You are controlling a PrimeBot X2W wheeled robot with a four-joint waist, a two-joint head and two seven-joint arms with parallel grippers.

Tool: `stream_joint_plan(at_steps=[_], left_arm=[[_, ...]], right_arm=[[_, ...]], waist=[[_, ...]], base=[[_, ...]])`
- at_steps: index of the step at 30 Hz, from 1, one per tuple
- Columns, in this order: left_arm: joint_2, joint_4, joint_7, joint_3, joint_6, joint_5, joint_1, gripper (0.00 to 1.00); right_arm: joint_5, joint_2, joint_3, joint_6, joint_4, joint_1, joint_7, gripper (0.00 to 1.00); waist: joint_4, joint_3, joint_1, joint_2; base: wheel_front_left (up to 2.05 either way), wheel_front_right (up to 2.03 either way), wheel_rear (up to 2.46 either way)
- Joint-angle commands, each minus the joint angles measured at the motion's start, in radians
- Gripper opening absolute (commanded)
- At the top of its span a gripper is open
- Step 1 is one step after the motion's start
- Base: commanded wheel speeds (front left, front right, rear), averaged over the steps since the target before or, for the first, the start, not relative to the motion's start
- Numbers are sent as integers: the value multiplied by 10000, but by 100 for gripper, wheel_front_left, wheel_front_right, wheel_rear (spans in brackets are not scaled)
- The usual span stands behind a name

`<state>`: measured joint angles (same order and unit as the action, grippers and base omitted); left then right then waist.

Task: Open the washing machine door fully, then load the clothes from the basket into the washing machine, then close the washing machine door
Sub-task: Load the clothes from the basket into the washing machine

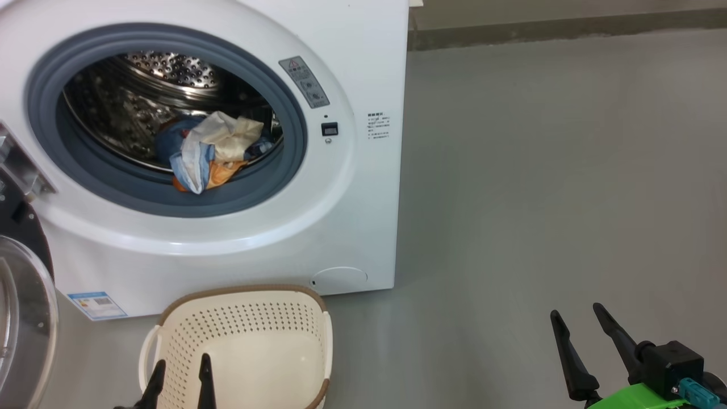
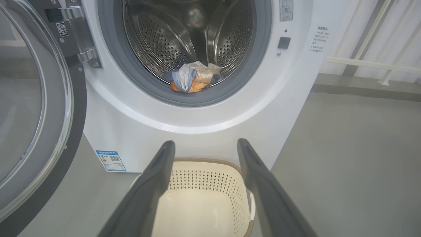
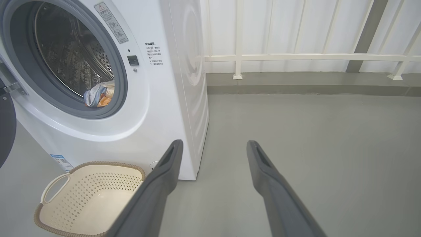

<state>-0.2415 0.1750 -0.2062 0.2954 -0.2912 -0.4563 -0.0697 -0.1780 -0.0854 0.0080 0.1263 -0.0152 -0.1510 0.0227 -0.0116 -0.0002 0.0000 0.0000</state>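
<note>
Clothes (image 1: pixel 213 150) loaded, door (image 1: pixel 23 318) open.
The clothes lie at 6 o'clock in the drum (image 1: pixel 170 71) of the washer (image 1: pixel 363 216), with the door swung out at its 9 o'clock. The basket (image 1: pixel 238 291) stands at its 6 o'clock. The left gripper (image 1: pixel 182 360) hovers over the basket and the right gripper (image 1: pixel 575 311) is at 4 o'clock, both with jaws apart.

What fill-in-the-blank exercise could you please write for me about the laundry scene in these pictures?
1. The clothes lie inside the steel ____ of the washing machine.
2. The basket in front of the machine is ____.
3. The washing machine door stands ____.
4. The left pincer and the right pincer, jaws spread, hold ____.

Missing words: drum; empty; open; nothing.
</note>
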Motion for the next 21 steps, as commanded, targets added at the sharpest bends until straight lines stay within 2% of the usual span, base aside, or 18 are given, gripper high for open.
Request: stream_joint_plan(at_steps=[1, 6, 12, 21], left_arm=[[-191, -179, 33, -381, -19, -11, 479, 100], [-407, 55, 551, -382, 89, -40, 1281, 100], [-759, 795, 1109, -435, 300, 38, 2968, 100], [-1590, 2272, 2293, -940, 694, -240, 6012, 100]], right_arm=[[-87, -137, 215, 44, -330, 311, 0, 100], [-200, -100, 278, 44, -440, 554, 15, 100], [-223, -49, 239, 44, -511, 959, 141, 100], [-394, 101, 558, 44, -157, 1793, 667, 100]], waist=[[-51, 138, 0, 0], [-205, 788, 0, 0], [-545, 1842, 0, 0], [-1541, 3573, 0, 0]], base=[[0, 0, 0], [0, 0, 0], [0, 0, 0], [0, 0, 0]])
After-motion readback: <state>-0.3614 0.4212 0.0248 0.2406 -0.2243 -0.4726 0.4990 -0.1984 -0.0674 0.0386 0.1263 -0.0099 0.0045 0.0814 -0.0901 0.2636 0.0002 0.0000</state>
